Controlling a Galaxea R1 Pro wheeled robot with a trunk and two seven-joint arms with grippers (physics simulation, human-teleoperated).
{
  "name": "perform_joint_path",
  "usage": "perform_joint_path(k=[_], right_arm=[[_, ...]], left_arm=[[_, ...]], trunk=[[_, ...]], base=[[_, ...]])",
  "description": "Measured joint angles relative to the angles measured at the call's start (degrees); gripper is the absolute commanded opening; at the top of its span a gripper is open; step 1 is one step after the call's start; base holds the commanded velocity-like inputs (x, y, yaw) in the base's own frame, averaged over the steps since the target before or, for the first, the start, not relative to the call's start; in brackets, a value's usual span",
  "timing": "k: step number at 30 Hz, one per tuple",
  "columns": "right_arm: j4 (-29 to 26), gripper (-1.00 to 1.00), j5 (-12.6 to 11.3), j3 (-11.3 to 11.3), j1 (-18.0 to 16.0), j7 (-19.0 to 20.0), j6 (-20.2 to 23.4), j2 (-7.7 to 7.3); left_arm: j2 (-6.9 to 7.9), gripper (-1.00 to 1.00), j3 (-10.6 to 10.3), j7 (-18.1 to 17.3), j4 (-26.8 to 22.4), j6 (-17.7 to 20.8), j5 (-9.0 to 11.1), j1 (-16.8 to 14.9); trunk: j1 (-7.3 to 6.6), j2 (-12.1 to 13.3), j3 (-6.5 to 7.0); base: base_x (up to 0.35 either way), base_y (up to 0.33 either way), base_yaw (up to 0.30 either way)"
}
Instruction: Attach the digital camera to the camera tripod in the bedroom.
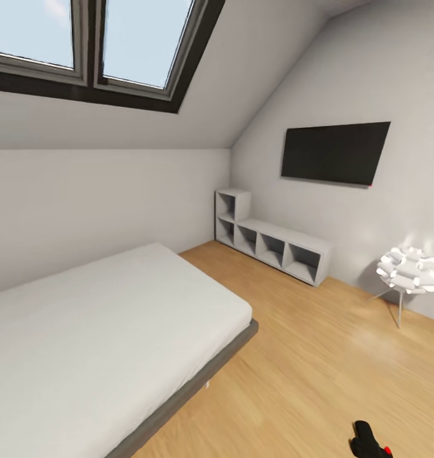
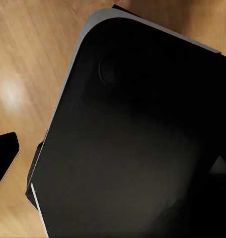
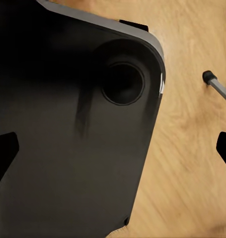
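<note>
Two tool fingertips (image 3: 223,148) stand wide apart at the right wrist, left tool state unreadable; silver-grey tripod leg (image 3: 216,85) beside the base on the wood floor (image 1: 318,369), camera unlocated, so I'd pan the head slowly right.

light wood plank floor (image 1: 318,369) across the bedroom, running from near right to the far wall. on it at left, a low bed (image 1: 102,331) with a plain white mattress on a dark grey frame, nothing visible on top. at the far wall, white cube shelves (image 1: 274,245), one taller stack at left, a low row to its right. at far right, a white ruffled lamp (image 1: 409,270) on thin legs.
</note>
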Motion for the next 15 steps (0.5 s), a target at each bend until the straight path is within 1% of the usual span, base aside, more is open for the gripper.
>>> perform_joint_path(k=[15], right_arm=[[0.01, 1.0, -0.03, -0.02, 0.0, 0.0, -0.01, -0.21]], left_arm=[[0.0, 1.0, 0.01, 0.0, 0.0, -0.07, -0.01, -0.02]], trunk=[[0.0, 0.0, 0.0]], base=[[0.321, 0.0, -0.243]])
